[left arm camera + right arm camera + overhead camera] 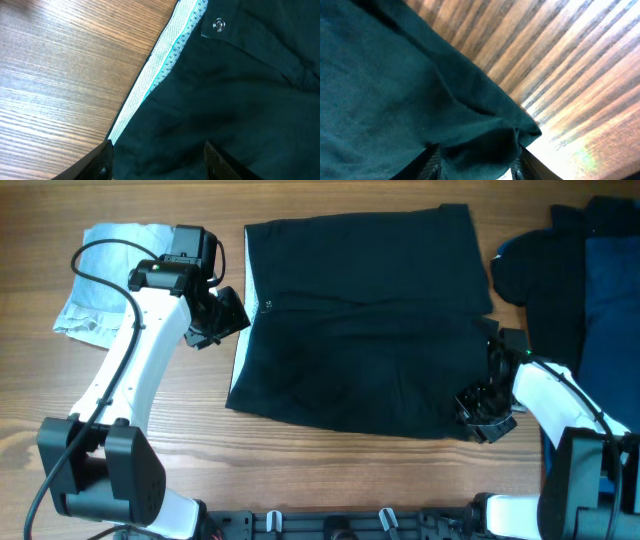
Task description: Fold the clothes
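1. Black garment (360, 320): lies flat on the table (300, 470), spread between both claws; a lift by one claw alone would likely drag it askew.
2. Right claw (487, 412): the cloth corner (522, 131) sits between its fingers; whether it is clenched cannot be told; a shallow bite may slip.
3. Left claw (222, 315): released, above the striped waistband (155, 75); closing may catch only one layer.
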